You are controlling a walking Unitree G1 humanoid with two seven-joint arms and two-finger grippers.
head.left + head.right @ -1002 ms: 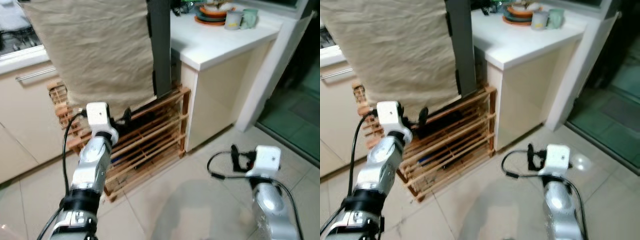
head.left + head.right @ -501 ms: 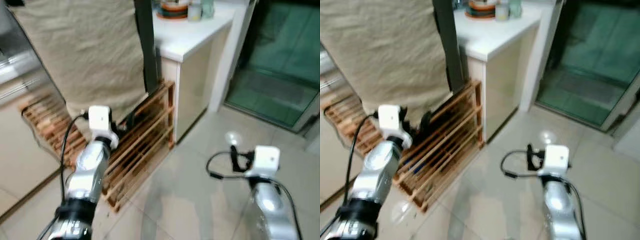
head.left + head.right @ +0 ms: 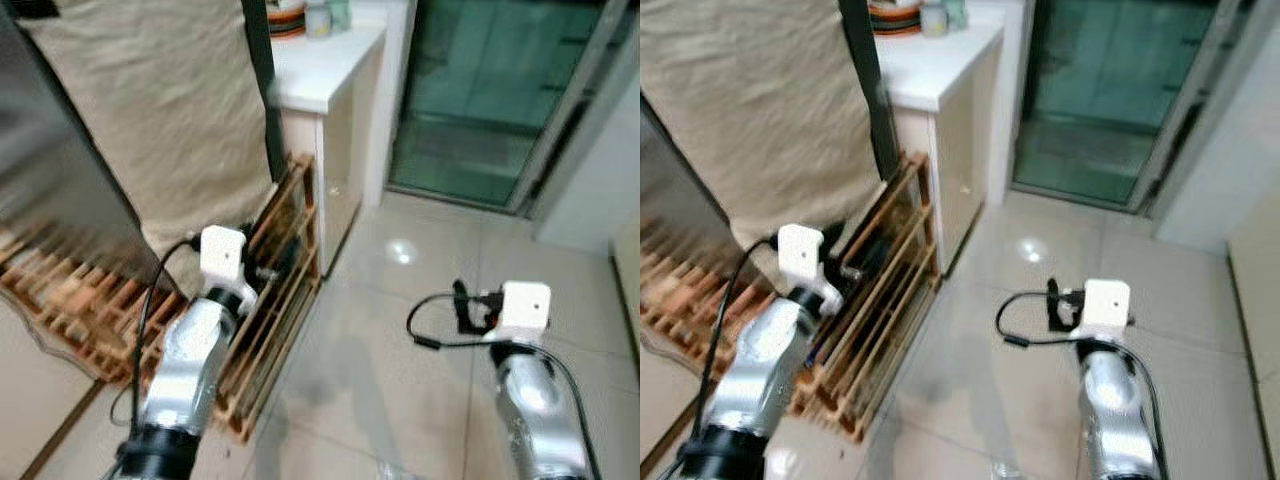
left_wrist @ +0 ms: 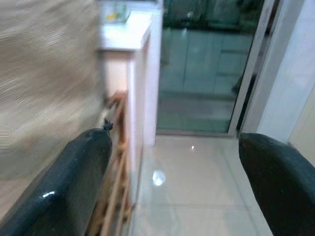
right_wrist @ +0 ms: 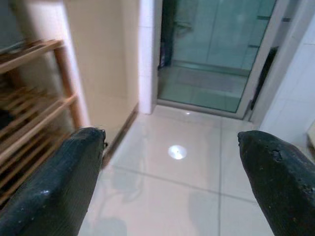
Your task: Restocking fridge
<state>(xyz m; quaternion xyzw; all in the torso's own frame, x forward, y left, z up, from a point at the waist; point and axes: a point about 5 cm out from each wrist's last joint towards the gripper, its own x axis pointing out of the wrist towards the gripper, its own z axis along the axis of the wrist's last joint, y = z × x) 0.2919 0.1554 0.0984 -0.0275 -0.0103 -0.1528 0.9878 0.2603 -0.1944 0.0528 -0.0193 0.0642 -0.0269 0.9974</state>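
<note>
Looked like an early travelling stage of the restocking: nothing carried, no groceries in hand, no fridge clearly identifiable, though a dark slanted panel (image 3: 50, 190) at the left edge of the left eye view could be an appliance door; too blurred to tell. Everything about loading shelves apparently left to do.

Left gripper (image 4: 177, 182) held out low at centre left of the head view, fingers (image 4: 69, 182) spread wide apart, nothing between them. Right gripper (image 5: 172, 182) held out at lower right, likewise spread wide and empty.

Wooden slatted rack (image 3: 270, 290) stood close beside the left arm, under a hanging beige cloth (image 3: 150, 110), against a white counter (image 3: 320, 70) with stacked dishes (image 3: 285, 15) at the upper centre. Tight on that side: rack corner and counter edge near the left arm. Open tiled floor (image 3: 400, 330) through the centre and right, leading to a glass sliding door (image 3: 480, 90) at upper right.
</note>
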